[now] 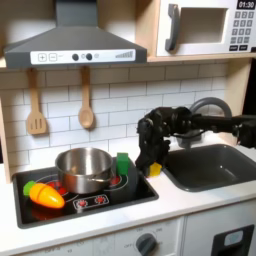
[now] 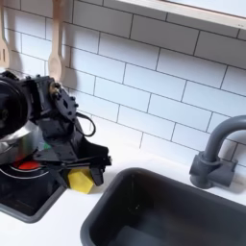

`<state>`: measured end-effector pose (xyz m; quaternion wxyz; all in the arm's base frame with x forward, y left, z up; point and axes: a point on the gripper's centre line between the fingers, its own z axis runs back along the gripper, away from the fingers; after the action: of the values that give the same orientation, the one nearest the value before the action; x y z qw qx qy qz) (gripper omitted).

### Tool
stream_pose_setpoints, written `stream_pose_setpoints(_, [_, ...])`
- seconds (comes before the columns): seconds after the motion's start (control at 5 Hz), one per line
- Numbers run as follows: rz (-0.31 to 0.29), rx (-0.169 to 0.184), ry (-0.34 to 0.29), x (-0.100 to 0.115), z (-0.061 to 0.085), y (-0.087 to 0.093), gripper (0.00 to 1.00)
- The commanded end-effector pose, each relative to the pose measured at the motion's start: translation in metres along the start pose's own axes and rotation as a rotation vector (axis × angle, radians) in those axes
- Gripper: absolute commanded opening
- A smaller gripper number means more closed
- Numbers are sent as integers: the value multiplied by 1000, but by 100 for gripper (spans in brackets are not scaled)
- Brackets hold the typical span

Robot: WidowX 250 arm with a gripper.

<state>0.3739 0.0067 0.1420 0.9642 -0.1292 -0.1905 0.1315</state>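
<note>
My black gripper (image 1: pixel 151 160) reaches down from the arm on the first exterior view's right to the counter between stove and sink. Right under it lies a small yellow object (image 1: pixel 155 170), seen close in the second exterior view as a yellow block (image 2: pixel 82 180) beneath the gripper (image 2: pixel 88 165). The fingers sit on or around its top, and the jaws stand open. A green object (image 1: pixel 122 163) stands just left of the gripper, next to a steel pot (image 1: pixel 85 168) on the stove (image 1: pixel 120 196).
An orange, yellow and green toy vegetable (image 1: pixel 43 193) lies at the stove's front left. The dark sink (image 1: pixel 215 165) (image 2: pixel 163 211) with a grey faucet (image 1: pixel 205 105) (image 2: pixel 216 154) is on the right in both exterior views. Wooden utensils (image 1: pixel 86 100) hang on the tiled wall.
</note>
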Motion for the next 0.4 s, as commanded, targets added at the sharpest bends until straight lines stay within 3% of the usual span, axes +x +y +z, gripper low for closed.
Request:
stream_pose_setpoints(0.0, [-59, -63, -18, -1, 0, -16, 0])
stream_pose_setpoints(0.2, [-89, -101, -26, -4, -1, -24, 0])
